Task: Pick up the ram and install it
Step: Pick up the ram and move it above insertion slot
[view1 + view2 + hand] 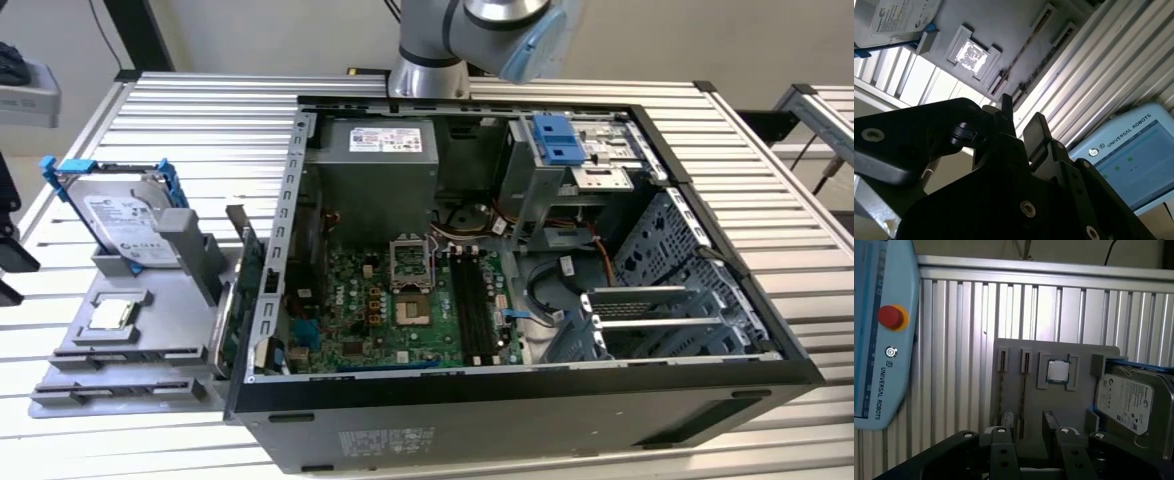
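The ram [1024,390] appears as a thin brownish strip seen edge-on, standing in a narrow slot of the grey tray [1079,352]. A second such strip [1002,385] stands in the slot beside it. In the second wrist view the same slots [1019,62] run past the tray's square pocket. My gripper [1026,422] hangs well above the tray with its black fingers [1000,440] apart and nothing between them. The gripper [1021,109] looks the same in the second wrist view. In the exterior view the arm [467,40] stands behind the open computer case [534,400].
On the tray [80,395] are a silver hard drive [127,215] in a blue bracket and a processor chip [114,312]. A green card [247,290] stands upright between tray and case. The motherboard's black memory slots [467,290] lie inside. A teach pendant [876,340] lies on the slatted table.
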Robot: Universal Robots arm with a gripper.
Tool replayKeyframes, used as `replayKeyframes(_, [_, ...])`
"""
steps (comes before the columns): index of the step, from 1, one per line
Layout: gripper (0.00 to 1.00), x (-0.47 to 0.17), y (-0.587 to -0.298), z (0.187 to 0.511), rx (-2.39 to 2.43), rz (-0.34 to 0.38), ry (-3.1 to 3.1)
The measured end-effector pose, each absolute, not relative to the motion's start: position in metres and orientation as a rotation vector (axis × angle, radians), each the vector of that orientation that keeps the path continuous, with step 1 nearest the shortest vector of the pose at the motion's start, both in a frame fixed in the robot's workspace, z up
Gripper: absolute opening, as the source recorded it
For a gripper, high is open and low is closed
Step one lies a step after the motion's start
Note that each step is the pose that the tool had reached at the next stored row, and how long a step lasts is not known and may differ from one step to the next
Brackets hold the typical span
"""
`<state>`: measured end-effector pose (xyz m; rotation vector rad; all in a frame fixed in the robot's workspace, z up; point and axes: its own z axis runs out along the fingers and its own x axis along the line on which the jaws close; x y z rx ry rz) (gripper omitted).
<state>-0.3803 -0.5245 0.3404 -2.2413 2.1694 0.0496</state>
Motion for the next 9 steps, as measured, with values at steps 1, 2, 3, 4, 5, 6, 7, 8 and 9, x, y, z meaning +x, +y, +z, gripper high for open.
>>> replayKeyframes(1, [1.0, -0.3803, -0.5245, 0.3391, -2.241, 0.05, 2.17])
replayKeyframes(2, [1.0, -0.3804, -0.5244, 0.3379, -2.241, 0.05, 2.17])
replayKeyframes(3, [1.0, -0.3803, -0.5244, 0.3367, -2.241, 0.05, 2.17])
replayKeyframes(4, [1.0, -0.3803, -0.5244, 0.3356, -2.241, 0.05, 2.17])
replayKeyframes(5, [1.0, -0.3803, -0.5244, 0.3343, -2.241, 0.05, 2.17])
replayKeyframes(6, [1.0, -0.3803, -0.5245, 0.3332, -2.241, 0.05, 2.17])
replayKeyframes(7, [1.0, -0.3802, -0.5245, 0.3321, -2.241, 0.05, 2.169])
replayKeyframes(8, [1.0, -0.3802, -0.5245, 0.3311, -2.241, 0.05, 2.169])
replayKeyframes(9, [1.0, -0.3802, -0.5245, 0.3302, -2.241, 0.05, 2.169])
